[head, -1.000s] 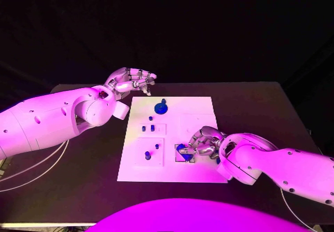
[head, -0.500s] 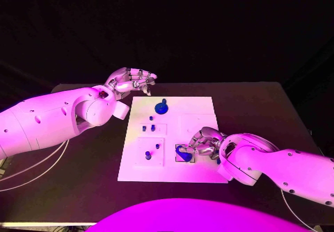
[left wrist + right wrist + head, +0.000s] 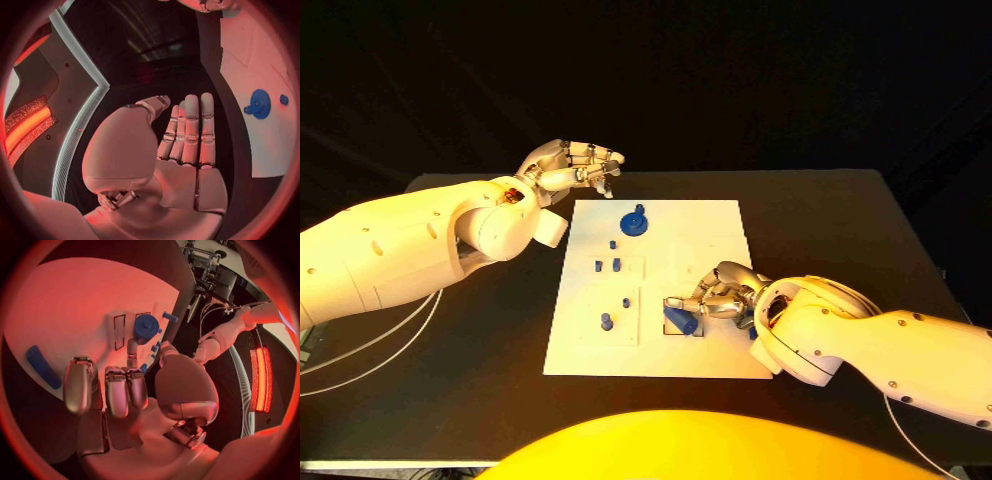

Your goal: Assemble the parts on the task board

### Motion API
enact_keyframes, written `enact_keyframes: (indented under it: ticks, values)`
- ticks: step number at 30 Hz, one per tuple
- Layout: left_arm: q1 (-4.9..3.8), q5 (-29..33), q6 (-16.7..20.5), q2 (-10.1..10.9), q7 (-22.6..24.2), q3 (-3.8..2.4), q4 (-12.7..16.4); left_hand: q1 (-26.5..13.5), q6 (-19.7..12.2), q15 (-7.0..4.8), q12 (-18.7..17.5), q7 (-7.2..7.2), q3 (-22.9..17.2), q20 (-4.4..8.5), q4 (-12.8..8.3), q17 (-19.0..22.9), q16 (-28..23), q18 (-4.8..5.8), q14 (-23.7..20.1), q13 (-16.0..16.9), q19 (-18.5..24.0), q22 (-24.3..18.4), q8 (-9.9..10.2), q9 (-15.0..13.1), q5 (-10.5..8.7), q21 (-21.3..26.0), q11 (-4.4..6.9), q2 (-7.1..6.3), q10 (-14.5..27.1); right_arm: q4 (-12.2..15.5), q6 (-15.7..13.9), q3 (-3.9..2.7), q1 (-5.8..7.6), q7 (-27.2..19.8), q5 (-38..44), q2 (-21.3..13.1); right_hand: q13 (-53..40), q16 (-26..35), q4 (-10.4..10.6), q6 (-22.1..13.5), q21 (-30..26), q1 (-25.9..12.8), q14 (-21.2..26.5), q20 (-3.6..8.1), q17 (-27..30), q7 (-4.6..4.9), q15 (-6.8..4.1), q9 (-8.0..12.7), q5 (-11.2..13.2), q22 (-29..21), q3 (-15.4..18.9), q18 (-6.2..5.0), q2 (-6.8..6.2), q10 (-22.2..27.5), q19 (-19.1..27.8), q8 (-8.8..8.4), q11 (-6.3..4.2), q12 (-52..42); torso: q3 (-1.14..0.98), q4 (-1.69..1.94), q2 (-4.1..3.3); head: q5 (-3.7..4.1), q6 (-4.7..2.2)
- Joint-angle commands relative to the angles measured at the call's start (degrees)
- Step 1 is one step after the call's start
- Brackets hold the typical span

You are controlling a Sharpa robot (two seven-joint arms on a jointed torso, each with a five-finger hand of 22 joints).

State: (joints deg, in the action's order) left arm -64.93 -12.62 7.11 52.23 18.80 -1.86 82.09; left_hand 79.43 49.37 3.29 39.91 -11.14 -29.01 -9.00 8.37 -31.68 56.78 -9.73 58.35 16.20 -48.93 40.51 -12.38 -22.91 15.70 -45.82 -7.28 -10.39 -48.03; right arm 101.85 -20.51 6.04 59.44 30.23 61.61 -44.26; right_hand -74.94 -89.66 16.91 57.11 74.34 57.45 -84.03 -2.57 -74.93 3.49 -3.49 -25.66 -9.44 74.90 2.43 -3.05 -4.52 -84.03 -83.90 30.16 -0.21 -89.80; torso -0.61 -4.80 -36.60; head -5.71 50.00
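Observation:
The white task board [image 3: 704,225] lies mid-table. A blue gear-like part [image 3: 635,222] stands near its far edge, and small blue pegs [image 3: 599,266] sit in the recesses on its left half. An oblong blue part [image 3: 682,320] is tilted over the near outlined square; my right hand [image 3: 721,293] has its bent fingers on it. The right wrist view shows that hand's fingertip against the oblong part [image 3: 42,367], seen end-on. My left hand [image 3: 574,165] hangs beyond the board's far left corner, its fingers partly curled and holding nothing.
The black table [image 3: 848,230] runs wide on both sides of the board. My bulky left forearm [image 3: 416,250] lies along the board's left side. The left wrist view shows the board's edge [image 3: 262,60] with the gear [image 3: 258,104] off to one side of the hand.
The oblong blue part has tilted over the near outlined square and my right hand's fingers are still on it. The left hand has stayed put.

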Motion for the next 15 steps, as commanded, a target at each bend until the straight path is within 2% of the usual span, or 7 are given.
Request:
enact_keyframes:
  ticks: [1, 7, 12, 15]
  values:
    - [-0.04, -0.2, -0.8, -0.1, 0.2, -0.03, 0.1, 0.1, -0.5, 0.11, 0.1, 0.06, 0.2, -0.24, 0.3, -0.1, 0.0, -0.79, -0.3, -0.1, -0.3, -0.1, 0.0, 0.0, 0.12, 0.3, 0.03, 0.06, 0.3, 0.8, 0.7, 0.01, -0.06, -0.4, 1.6, -0.6, -14.7, 0.1, 0.0, -0.4, -0.3, -0.6, -5.7, 0.32, -13.6, 0.19, -0.48, -0.1, -0.1, 11.4, 0.5, 0.26, 0.27, -5.7, -2.2, 0.34, -0.24, 0.2, -0.04, 0.02, 0.02, -0.12, 0.00]
    - [-0.04, -0.2, -0.8, 0.0, 0.2, -0.03, 0.0, 0.1, -0.5, 0.11, 0.1, 0.06, 0.2, -0.24, 0.3, -0.1, 0.0, -0.79, -0.3, -0.1, -0.3, -0.1, 0.0, 0.0, 0.12, 0.3, 0.03, 0.06, 0.3, 2.8, 1.3, 0.01, -0.07, -0.5, 2.0, -2.6, -15.0, 0.1, -0.1, -0.3, -0.1, -0.4, -5.7, 0.33, -13.7, 0.13, -0.51, -0.2, -0.1, 11.5, 0.7, 0.31, 1.58, -5.9, -2.3, 0.50, -0.28, -0.1, -0.04, -0.08, 0.01, -0.24, 0.00]
    - [-0.04, -0.2, -0.8, 0.0, 0.2, -0.03, 0.0, 0.1, -0.5, 0.12, 0.1, 0.05, 0.2, -0.24, 0.4, -0.1, 0.0, -0.78, -0.3, -0.1, -0.4, -0.1, 0.0, 0.0, 0.12, 0.4, 0.02, 0.08, 0.3, 3.9, 2.3, 0.01, -0.11, -0.5, 2.1, -4.0, -15.1, 0.1, -0.1, -0.3, 0.1, -0.3, -5.7, 0.35, -13.7, 0.10, -0.53, -0.3, -0.1, 11.5, 0.8, 0.34, 2.07, -6.0, -2.3, 0.56, -0.31, -0.2, -0.02, -0.22, 0.07, -0.30, 0.00]
    - [-0.04, -0.2, -0.8, 0.0, 0.2, -0.03, 0.0, 0.1, -0.5, 0.12, 0.1, 0.05, 0.2, -0.24, 0.4, -0.1, 0.0, -0.78, -0.3, -0.1, -0.4, -0.1, 0.0, 0.0, 0.12, 0.4, 0.02, 0.08, 0.3, 4.4, 2.8, 0.01, -0.30, -0.7, 1.8, -4.2, -15.1, 0.1, -0.1, -0.3, 0.2, -0.2, -5.7, 0.35, -13.7, 0.09, -0.54, -0.3, -0.1, 11.5, 0.8, 0.35, 2.21, -6.0, -2.3, 0.57, -0.32, -0.2, -0.03, -0.15, 0.04, -0.20, 0.00]
